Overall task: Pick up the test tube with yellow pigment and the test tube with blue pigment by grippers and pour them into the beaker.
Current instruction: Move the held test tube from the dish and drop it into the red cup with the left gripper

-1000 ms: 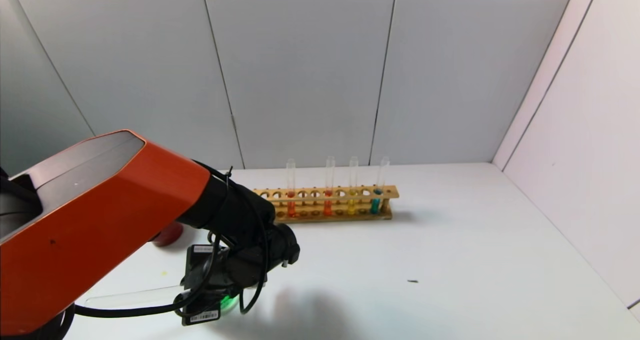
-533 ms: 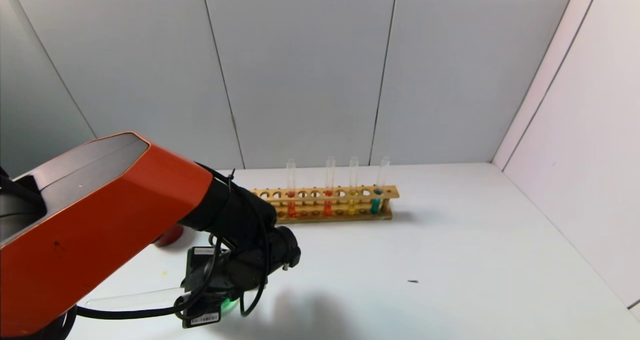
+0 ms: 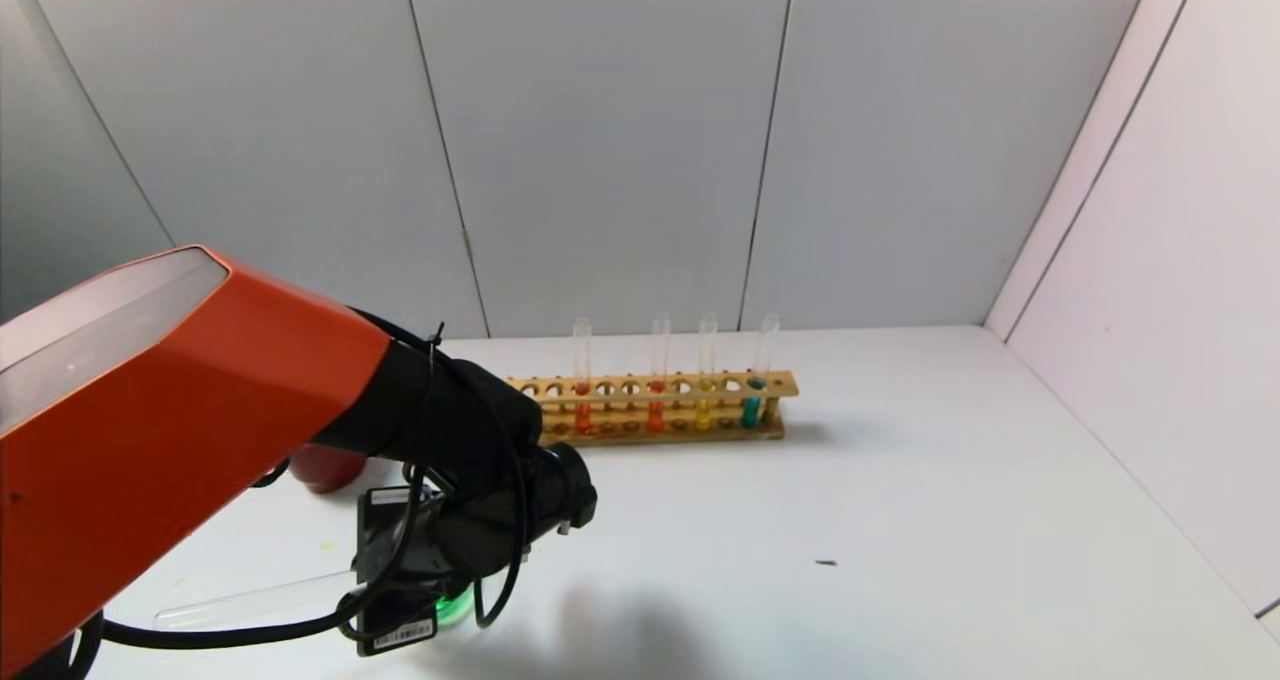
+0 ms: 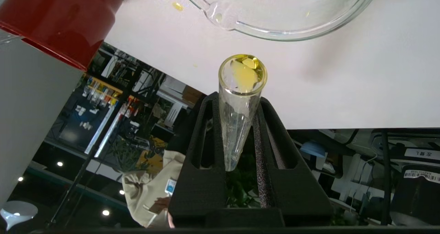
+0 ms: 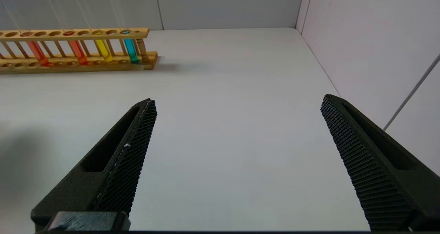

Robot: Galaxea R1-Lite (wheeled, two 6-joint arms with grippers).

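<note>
My left gripper (image 4: 237, 99) is shut on a clear test tube with yellow pigment (image 4: 240, 89). The tube lies almost level, and yellow liquid has pooled at its open mouth. That mouth points toward the pouring lip of the glass beaker (image 4: 292, 38) and stays a little short of its rim. A blue drop lies inside the beaker. In the head view the held tube (image 3: 250, 600) sticks out leftward under the orange arm, which hides the beaker. Another yellow tube (image 3: 704, 400) and the test tube with blue pigment (image 3: 752, 405) stand in the rack. My right gripper (image 5: 238, 101) is open over bare table.
The wooden rack (image 3: 650, 410) stands at the back middle with two orange-red tubes beside the yellow and blue ones. A dark red cup (image 3: 325, 468) sits by the left arm, close to the beaker. White walls close the back and right sides.
The left arm's orange shell has risen and swung slightly left, showing more of the red cup. The held tube's far end has dipped a little lower and to the left.
</note>
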